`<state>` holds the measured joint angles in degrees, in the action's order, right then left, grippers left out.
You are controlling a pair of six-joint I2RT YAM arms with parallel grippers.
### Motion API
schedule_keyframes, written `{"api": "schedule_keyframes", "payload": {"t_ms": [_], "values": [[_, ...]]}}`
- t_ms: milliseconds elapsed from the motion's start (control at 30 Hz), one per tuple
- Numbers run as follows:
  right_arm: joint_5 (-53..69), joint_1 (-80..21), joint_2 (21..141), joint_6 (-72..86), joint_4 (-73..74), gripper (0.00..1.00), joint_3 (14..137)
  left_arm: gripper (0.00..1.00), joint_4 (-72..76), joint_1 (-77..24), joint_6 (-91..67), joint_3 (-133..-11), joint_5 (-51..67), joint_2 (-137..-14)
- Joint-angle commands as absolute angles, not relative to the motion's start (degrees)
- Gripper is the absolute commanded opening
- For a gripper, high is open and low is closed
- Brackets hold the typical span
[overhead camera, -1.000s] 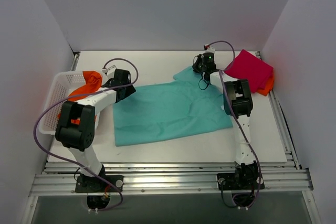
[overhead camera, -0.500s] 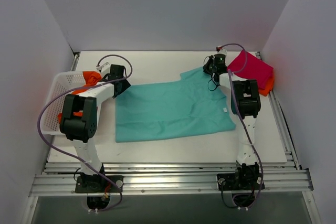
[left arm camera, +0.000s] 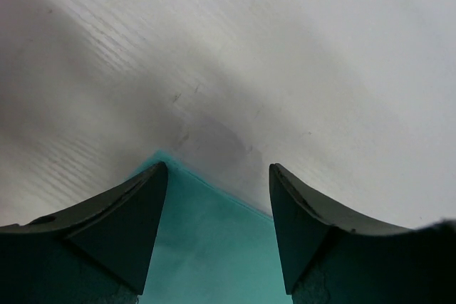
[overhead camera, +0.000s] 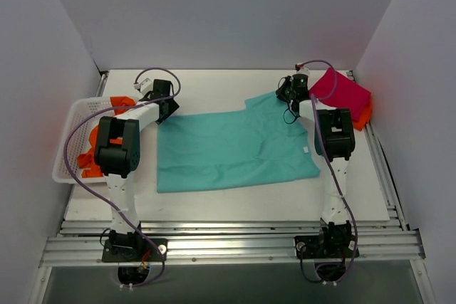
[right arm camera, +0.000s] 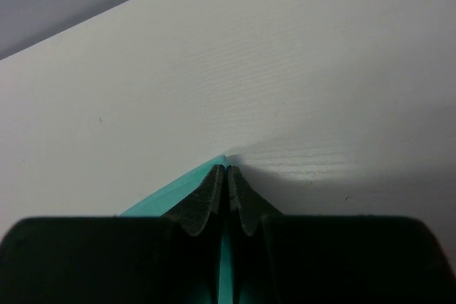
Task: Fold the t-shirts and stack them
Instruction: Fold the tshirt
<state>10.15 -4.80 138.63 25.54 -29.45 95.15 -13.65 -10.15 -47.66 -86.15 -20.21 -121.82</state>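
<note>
The teal t-shirt (overhead camera: pixel 235 149) lies spread flat on the middle of the table. My left gripper (overhead camera: pixel 163 105) is at its far left corner, open, with the corner of teal cloth (left arm camera: pixel 208 236) lying between the fingers (left arm camera: pixel 128 211) on the table. My right gripper (overhead camera: pixel 286 93) is at the shirt's far right corner, shut on an edge of teal cloth (right arm camera: pixel 171 194) at its fingertips (right arm camera: pixel 214 179). A folded magenta t-shirt (overhead camera: pixel 346 93) lies at the far right on top of an orange one (overhead camera: pixel 364 114). More orange shirts (overhead camera: pixel 92 149) sit in the basket.
The white mesh basket (overhead camera: pixel 70 127) stands at the table's left edge beside my left arm. Grey walls close in the left, far and right sides. White tabletop (overhead camera: pixel 214 87) shows beyond the teal shirt and along the near edge (overhead camera: pixel 228 204).
The right gripper pulled the teal shirt's far right corner to the right; the left gripper moved farther back along its far left corner. The shirt now lies flatter and squarer.
</note>
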Motion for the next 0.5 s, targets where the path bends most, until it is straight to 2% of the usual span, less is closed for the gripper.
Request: {"api": "schedule_keyframes", "payload": {"t_ms": [0, 467], "values": [[10.63, -4.13, 136.32, 25.49, -26.45, 0.00, 93.52, 0.69, -18.09, -9.58, -49.57, -91.83, -19.86, -124.62], [11.25, -3.69, 136.32, 26.37, -27.33, 0.00, 92.99, 0.69, -20.74, -9.58, -50.89, -85.87, -22.06, -117.69]]}}
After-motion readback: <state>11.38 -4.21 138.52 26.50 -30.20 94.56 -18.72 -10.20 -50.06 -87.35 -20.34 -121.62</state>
